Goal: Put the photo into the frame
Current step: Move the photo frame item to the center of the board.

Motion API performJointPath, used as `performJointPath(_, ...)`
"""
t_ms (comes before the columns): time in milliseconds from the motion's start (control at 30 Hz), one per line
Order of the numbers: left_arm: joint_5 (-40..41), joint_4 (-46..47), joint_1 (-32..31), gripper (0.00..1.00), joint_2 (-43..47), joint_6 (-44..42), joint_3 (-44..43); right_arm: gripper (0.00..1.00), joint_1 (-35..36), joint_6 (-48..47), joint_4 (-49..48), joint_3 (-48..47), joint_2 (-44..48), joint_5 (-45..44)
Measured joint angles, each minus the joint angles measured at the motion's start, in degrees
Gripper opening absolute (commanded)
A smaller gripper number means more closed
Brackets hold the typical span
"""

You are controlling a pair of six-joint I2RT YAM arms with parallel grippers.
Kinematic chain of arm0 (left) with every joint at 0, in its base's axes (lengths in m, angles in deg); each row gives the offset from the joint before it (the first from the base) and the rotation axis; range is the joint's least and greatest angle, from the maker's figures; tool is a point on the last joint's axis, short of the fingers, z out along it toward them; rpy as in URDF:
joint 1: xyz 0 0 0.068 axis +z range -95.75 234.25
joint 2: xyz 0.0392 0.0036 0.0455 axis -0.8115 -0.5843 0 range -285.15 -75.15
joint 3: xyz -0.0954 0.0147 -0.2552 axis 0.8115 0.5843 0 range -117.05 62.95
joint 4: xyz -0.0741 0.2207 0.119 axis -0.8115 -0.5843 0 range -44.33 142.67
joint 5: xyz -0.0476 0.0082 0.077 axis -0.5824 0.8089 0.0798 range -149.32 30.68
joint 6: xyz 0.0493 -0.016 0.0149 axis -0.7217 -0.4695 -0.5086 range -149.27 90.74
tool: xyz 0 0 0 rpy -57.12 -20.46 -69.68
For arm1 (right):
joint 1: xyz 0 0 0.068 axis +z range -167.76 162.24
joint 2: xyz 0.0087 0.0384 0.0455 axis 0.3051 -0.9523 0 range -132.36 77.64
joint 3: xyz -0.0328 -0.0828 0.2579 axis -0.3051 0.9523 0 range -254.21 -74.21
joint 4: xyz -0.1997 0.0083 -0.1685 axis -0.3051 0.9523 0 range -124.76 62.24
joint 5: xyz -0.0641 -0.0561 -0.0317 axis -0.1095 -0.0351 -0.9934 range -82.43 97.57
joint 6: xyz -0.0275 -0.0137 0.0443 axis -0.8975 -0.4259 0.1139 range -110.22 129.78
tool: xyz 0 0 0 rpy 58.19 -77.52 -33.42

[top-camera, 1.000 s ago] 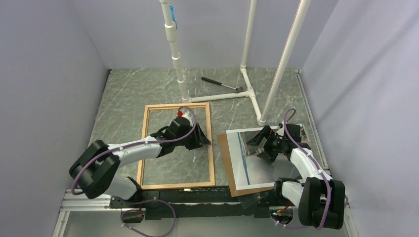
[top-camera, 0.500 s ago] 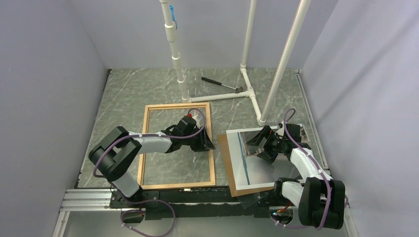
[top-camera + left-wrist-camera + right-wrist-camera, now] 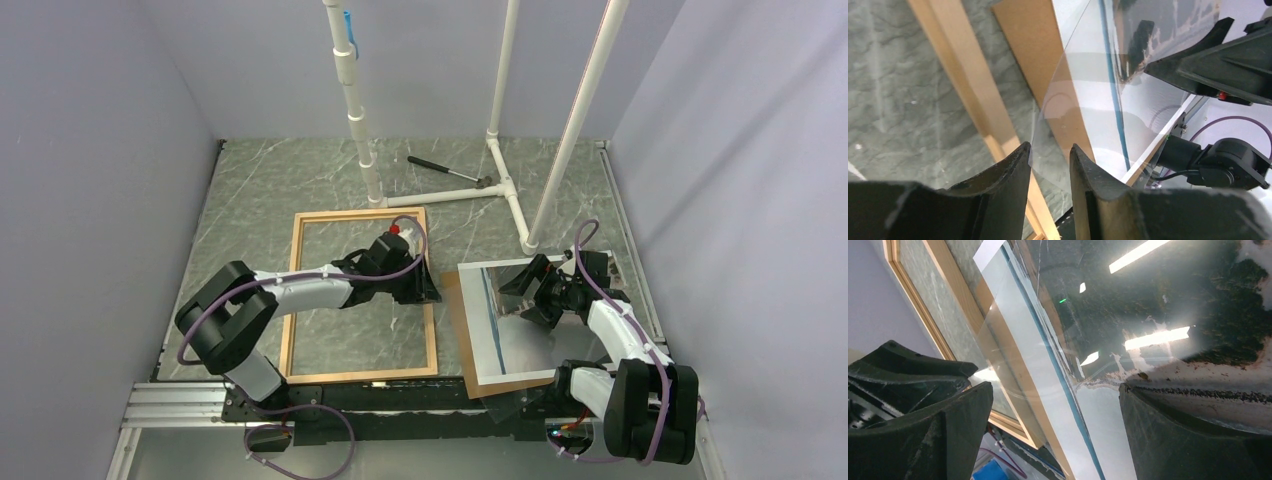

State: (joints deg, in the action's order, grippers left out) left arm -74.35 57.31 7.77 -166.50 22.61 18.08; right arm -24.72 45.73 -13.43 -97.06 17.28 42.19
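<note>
Across the left half of the grey marbled tabletop point(image 3: 250, 190), the large thin light-wood rectangular picture frame point(image 3: 360, 375) is lying flat, with only bare table showing through its opening. Over its right-hand rail the left gripper point(image 3: 1050, 149) is now hovering, having shifted slightly to the right during the past second. Its jaws are narrowing as it goes, yet a slim gap is still showing between them and nothing is being held. Its wrist view is looking across the rail toward the plain brown backing board point(image 3: 1033, 45), which is lying just beside the frame but apart from it. A faint clear film seems to be reaching toward the jaws, though I cannot tell whether it is touching them. On that board the large glossy rectangular photo point(image 3: 510, 345), grey-blue with a blue stripe and white border, is resting face up, so it is sitting wholly outside the frame. Farther right, the right gripper point(image 3: 1055, 390) is staying put over the photo's far end, jaws spread wide and gripping nothing. Judging by this shift, the left arm is lining up on the clear film's edge, and the transfer itself is not yet begun.
</note>
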Motion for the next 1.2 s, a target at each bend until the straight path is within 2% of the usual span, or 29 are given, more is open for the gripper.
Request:
performJointPath(200,0.48,-0.35,-1.31,0.39,0.46,-0.22,-0.85,0.99,-0.02,0.00,0.00,0.00,0.00,0.13)
performJointPath(300,0.48,-0.33,-1.31,0.35,0.31,-0.20,-0.85,0.99,0.00,0.00,0.00,0.00,0.00,0.15)
performJointPath(400,0.50,-0.13,-1.31,0.25,-0.61,-0.13,-0.85,0.99,0.00,0.00,0.02,-0.02,0.04,0.17)
performJointPath(533,1.27,-0.46,-1.31,0.00,-1.16,-0.11,-0.85,1.00,0.00,-0.44,0.31,-0.04,0.66,0.17)
performJointPath(733,2.82,-0.74,-1.16,0.00,1.49,0.15,0.28,1.00,0.00,-1.46,2.19,-0.90,2.93,0.35)
performJointPath(933,2.93,-2.25,2.19,0.00,11.98,0.37,6.86,1.00,0.04,-1.68,2.69,-2.54,6.08,1.97)
performJointPath(1200,4.28,-14.43,10.99,0.00,27.08,-1.07,10.51,1.00,0.42,-1.68,3.06,-4.57,5.92,4.46)
